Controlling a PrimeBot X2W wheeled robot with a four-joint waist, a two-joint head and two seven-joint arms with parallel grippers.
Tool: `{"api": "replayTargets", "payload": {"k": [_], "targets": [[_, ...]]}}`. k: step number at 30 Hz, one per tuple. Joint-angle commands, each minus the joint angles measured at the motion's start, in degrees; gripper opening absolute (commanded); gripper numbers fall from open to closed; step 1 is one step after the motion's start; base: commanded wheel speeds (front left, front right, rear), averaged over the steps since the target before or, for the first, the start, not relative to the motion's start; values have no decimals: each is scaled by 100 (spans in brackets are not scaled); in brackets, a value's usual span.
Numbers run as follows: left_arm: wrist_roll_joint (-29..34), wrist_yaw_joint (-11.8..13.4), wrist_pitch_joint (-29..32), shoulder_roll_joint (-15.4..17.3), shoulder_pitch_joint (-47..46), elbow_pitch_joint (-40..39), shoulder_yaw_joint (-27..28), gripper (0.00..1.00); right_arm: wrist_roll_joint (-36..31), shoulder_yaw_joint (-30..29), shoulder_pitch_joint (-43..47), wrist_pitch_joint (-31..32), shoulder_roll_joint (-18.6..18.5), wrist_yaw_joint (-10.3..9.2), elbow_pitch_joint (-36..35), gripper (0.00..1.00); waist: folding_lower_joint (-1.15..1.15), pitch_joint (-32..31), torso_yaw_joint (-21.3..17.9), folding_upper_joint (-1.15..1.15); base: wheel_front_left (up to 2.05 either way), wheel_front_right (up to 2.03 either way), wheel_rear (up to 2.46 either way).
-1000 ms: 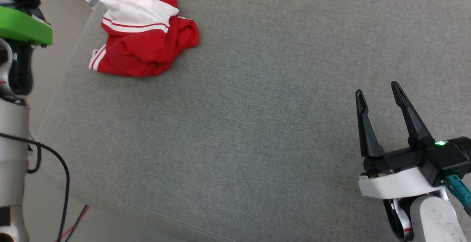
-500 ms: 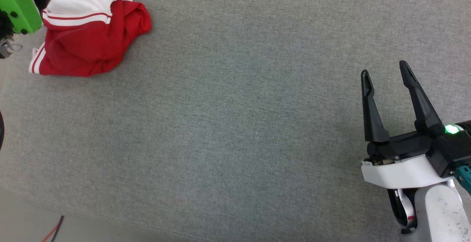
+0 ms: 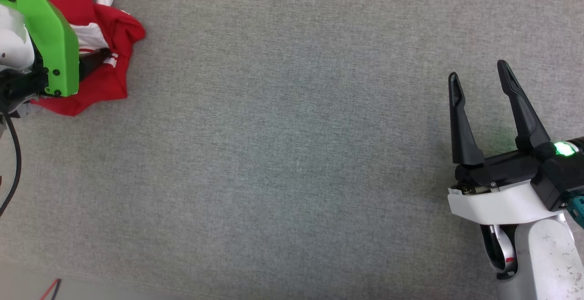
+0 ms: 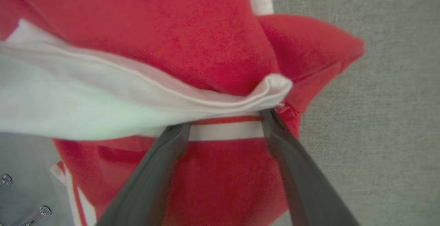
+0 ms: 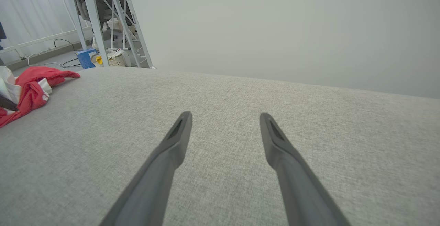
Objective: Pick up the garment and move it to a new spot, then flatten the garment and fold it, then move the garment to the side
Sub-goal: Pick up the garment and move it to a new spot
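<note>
The left hand (image 4: 226,120) spread wide, fingertips (image 4: 271,126) against the crumpled garment (image 4: 206,40); right hand (image 3: 477,69) open over the grey cushion (image 3: 292,154)

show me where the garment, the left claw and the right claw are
garment (image 3: 123,30), head view, red fabric near its right edge
left claw (image 4: 225,121), left wrist view, midway between its fingertips, at the striped trim
right claw (image 3: 477,69), head view, midway between its spread fingertips
</note>
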Motion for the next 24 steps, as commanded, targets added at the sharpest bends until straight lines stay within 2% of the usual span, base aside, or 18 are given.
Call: {"api": "replayTargets", "payload": {"k": [1, 7, 8, 9, 13, 18, 24], "targets": [[91, -15, 118, -71, 95, 134, -257, 100, 5, 3, -105, -27, -18, -4, 4, 100, 0, 68, -71, 33, 0, 0, 0], [72, -15, -30, -249, 161, 491, -743, 100, 36, -6, -125, -27, -18, -4, 54, 100, 0, 49, -111, 33, 0, 0, 0], [88, -15, -83, -252, 136, 521, -804, 16, 41, -18, -119, -27, -18, -4, 64, 100, 0, 24, -103, 33, 0, 0, 0], [66, -15, -120, -261, 109, 533, -875, 0, 49, -34, -107, -27, -18, -4, 78, 100, 0, -16, -89, 33, 0, 0, 0], [-34, -15, -463, -218, -63, 515, -986, 0, 106, -41, -49, -27, -18, -4, 124, 100, 0, -251, -23, 33, 0, 0, 0], [44, -15, -989, -8, -299, 385, -1132, 0, 243, 17, 38, -27, -18, -4, 191, 100, 0, -652, 1, 33, 0, 0, 0], [251, -15, -1610, 269, -659, -147, -1391, 0, 449, 48, 251, -27, -18, -4, 285, 100, 0, -1192, -17, 33, 0, 0, 0]]}}
